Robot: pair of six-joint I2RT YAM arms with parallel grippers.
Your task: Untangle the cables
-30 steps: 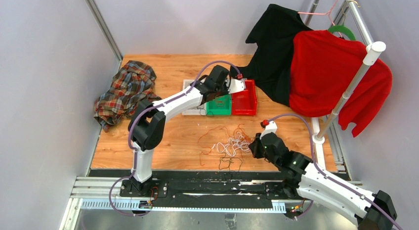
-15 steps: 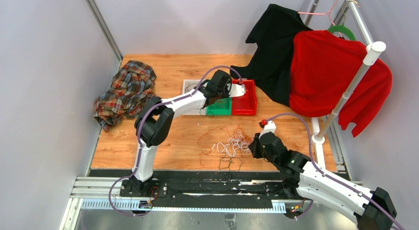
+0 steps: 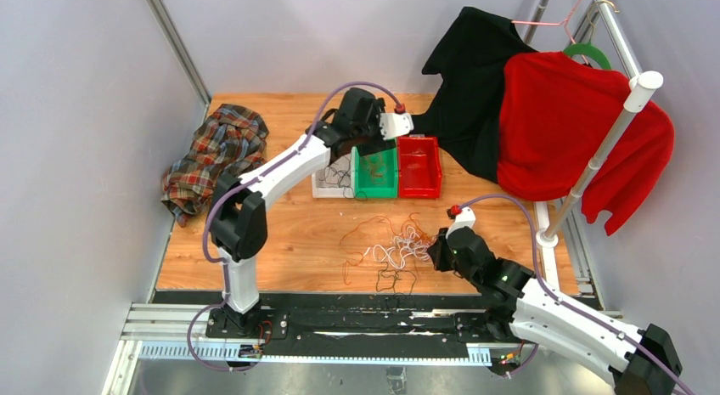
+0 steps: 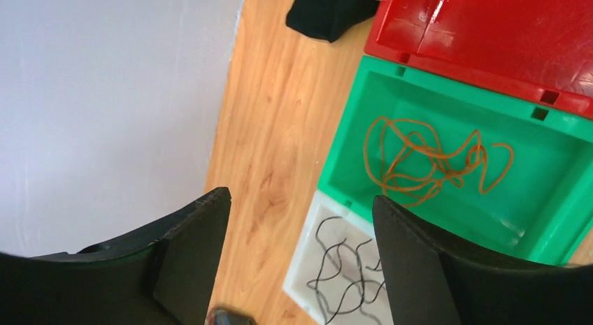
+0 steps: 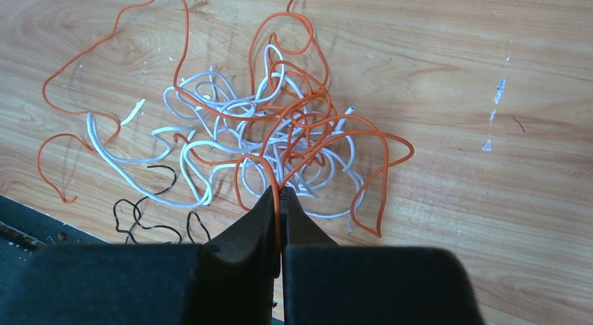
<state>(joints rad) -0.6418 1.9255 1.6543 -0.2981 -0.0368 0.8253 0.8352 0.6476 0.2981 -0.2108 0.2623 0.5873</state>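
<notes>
Toward the near edge of the table, about midway along it, the cables (image 5: pixel 266 136) lie in one loose knot: orange cable (image 5: pixel 381 140), white cable (image 5: pixel 112 156) and a thin black cable (image 3: pixel 386 282) looped through one another. They look light and springy, the kind that will drag the whole heap along if one is pulled fast. A free end or an outer loop seems the best place to take hold. The right gripper (image 5: pixel 281 199) sits at the knot's right side, its jaws pressed together on an orange loop at the outer rim of the heap.

Over by the far edge, the left gripper (image 4: pixel 301 199) hangs above the bins with its jaws spread and nothing between them. Below it, the green bin (image 4: pixel 353 129) holds one orange cable, the white tray (image 4: pixel 311 251) beside it a black one, and the red bin (image 4: pixel 489 31) stands on the other side. A plaid shirt (image 3: pixel 216 153) is bunched at the left edge, and a black garment (image 3: pixel 471 72) and a red sweater (image 3: pixel 569 123) drape over the far right corner, well apart from the knot.
</notes>
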